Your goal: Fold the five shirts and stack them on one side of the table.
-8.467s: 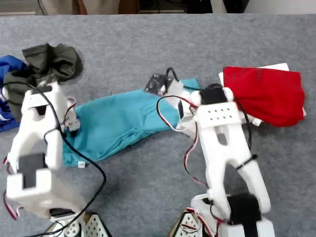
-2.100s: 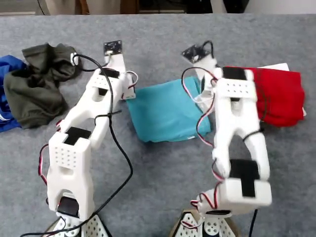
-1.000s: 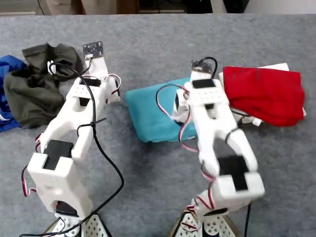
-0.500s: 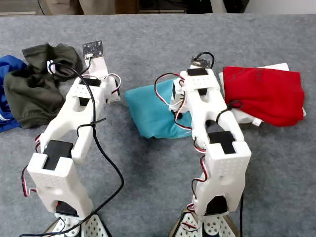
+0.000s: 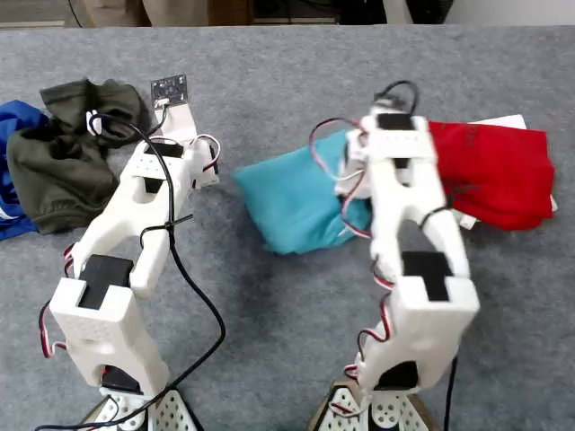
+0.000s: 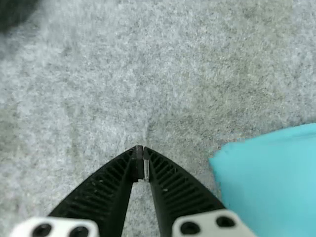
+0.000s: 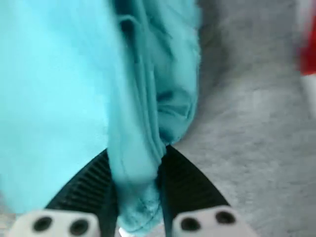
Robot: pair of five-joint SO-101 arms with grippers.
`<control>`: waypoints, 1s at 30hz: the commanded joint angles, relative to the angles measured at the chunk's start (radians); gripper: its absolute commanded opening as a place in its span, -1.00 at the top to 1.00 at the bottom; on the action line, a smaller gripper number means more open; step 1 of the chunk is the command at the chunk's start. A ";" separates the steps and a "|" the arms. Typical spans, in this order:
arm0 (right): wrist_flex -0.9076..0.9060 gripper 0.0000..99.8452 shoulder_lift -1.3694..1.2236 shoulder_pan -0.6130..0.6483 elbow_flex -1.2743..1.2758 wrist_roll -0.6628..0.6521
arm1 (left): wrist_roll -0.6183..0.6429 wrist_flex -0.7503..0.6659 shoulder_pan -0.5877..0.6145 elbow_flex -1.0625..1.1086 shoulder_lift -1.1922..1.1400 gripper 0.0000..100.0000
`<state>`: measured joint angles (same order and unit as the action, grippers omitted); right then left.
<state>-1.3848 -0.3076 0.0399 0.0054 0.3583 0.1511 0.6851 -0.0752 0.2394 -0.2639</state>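
Our right gripper [image 7: 137,154] is clamped on the edge of the folded teal shirt [image 5: 296,202] lying just beside the red shirt [image 5: 494,175], our left gripper [image 6: 139,150] is pinched shut on nothing farther from it, so we'd lift the bundle clear and drop it squarely on the red shirt.

Folded shirt [image 5: 292,202] lies mid-table [image 5: 296,63]. Directly right of it is a stack [image 5: 494,171], apparently two shirts. At far left, a crumpled shirt [image 5: 76,144] partly overlies a second shirt [image 5: 13,126] at the table's edge. The left gripper [image 6: 139,150] sits just left of the folded shirt. The right gripper [image 7: 137,153] clamps its right side.
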 commanded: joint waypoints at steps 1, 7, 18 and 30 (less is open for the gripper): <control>0.000 1.00 0.113 -0.110 -0.111 -0.121 | -0.011 -0.012 0.014 -0.005 0.056 0.96; 0.000 1.00 0.090 -0.328 -0.366 -0.319 | -0.011 -0.008 0.009 -0.005 0.056 0.96; -0.005 0.99 -0.067 -0.642 -0.661 -0.506 | -0.011 -0.006 0.006 -0.003 0.054 0.96; -0.114 0.56 -0.225 -0.713 -0.684 -0.508 | -0.014 -0.006 0.006 -0.002 0.054 0.96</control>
<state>-1.4737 -0.5378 -0.6567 -0.6206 -0.1435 0.1511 0.6851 -0.0721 0.2424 -0.2639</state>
